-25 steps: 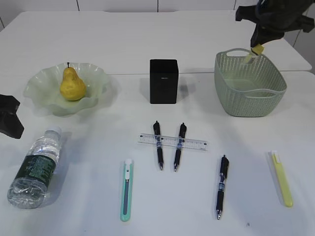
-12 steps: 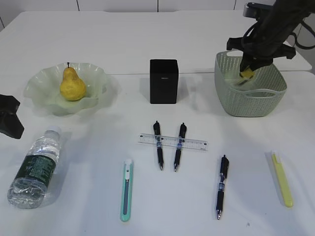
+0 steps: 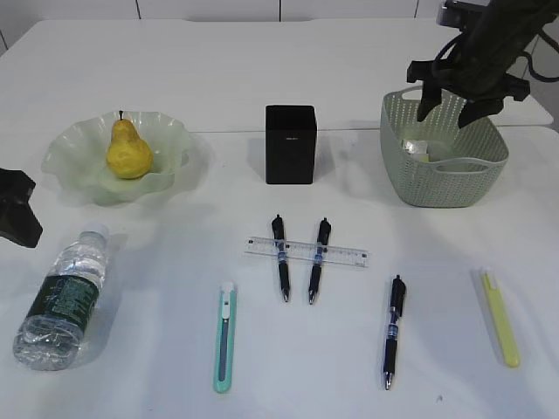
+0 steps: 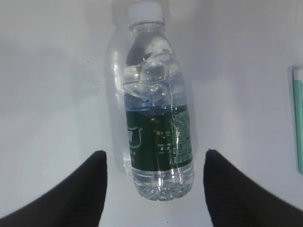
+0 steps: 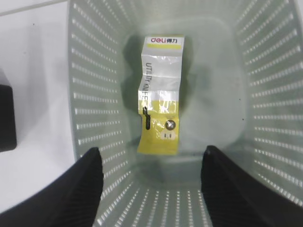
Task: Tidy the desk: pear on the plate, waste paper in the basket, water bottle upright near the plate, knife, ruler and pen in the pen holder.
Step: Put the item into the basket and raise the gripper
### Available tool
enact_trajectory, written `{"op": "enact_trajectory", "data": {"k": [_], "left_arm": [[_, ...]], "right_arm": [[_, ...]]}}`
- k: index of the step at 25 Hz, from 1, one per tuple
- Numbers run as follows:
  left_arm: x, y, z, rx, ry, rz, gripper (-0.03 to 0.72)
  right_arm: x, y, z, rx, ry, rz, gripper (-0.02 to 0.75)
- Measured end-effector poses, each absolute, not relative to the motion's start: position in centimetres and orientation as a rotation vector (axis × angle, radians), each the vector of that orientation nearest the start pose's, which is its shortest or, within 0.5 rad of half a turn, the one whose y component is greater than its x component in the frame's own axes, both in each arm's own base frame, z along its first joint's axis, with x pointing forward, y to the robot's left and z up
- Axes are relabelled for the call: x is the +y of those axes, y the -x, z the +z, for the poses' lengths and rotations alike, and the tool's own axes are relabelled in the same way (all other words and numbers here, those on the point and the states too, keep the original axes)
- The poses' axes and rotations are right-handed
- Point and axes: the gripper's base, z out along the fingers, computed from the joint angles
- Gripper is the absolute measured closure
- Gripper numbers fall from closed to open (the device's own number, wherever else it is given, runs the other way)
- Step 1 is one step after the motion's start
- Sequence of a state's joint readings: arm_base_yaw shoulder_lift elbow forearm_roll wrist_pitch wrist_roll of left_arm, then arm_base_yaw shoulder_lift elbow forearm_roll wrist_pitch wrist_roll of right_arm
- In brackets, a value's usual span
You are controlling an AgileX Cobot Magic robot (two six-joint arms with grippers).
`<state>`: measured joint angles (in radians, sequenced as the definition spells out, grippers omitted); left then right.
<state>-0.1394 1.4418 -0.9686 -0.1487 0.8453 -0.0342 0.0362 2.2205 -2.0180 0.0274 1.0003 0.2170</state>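
Observation:
My right gripper (image 3: 445, 109) hangs open over the sage green basket (image 3: 443, 179). The white and yellow waste paper (image 5: 160, 109) lies loose on the basket floor, beyond the open gripper (image 5: 151, 156). My left gripper (image 4: 155, 152) is open above the base of the water bottle (image 4: 156, 118), which lies on its side at the desk's front left (image 3: 63, 301). The pear (image 3: 128, 150) sits on the pale green plate (image 3: 74, 153). The clear ruler (image 3: 345, 255) rests across two pens (image 3: 281, 257). A teal knife (image 3: 224, 336) lies in front, with the black pen holder (image 3: 290, 144) behind.
A third pen (image 3: 394, 332) lies front right of centre, and a yellow knife-like stick (image 3: 500, 316) lies at the far right. The left arm's black body (image 3: 17, 209) shows at the left edge. The desk's back edge runs behind the basket.
My right gripper came down into the basket with the waste paper, then opened. The paper dropped onto the basket floor. The left arm and the other objects have not moved.

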Motion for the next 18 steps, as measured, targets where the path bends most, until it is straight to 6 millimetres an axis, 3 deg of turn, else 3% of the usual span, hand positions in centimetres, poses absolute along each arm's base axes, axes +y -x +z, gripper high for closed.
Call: {"op": "enact_trajectory", "data": {"k": [6, 10, 15, 18], "left_arm": [[-4.8, -26.9, 24.9, 2.806, -0.036, -0.221, 0.233], [-4.8, -26.9, 24.9, 2.806, -0.036, -0.221, 0.233], [-4.6, -27.0, 24.9, 2.798, -0.059, -0.182, 0.241], [-4.5, -27.3, 25.0, 2.76, -0.062, -0.174, 0.256]], "right_arm": [[1.9, -48.1, 24.4, 2.787, -0.226, 0.102, 0.253], [1.9, -46.8, 26.6, 2.786, -0.212, 0.101, 0.253], [1.8, -43.7, 29.7, 2.79, -0.153, 0.093, 0.251], [1.8, -41.7, 30.3, 2.82, -0.104, 0.086, 0.251]]}}
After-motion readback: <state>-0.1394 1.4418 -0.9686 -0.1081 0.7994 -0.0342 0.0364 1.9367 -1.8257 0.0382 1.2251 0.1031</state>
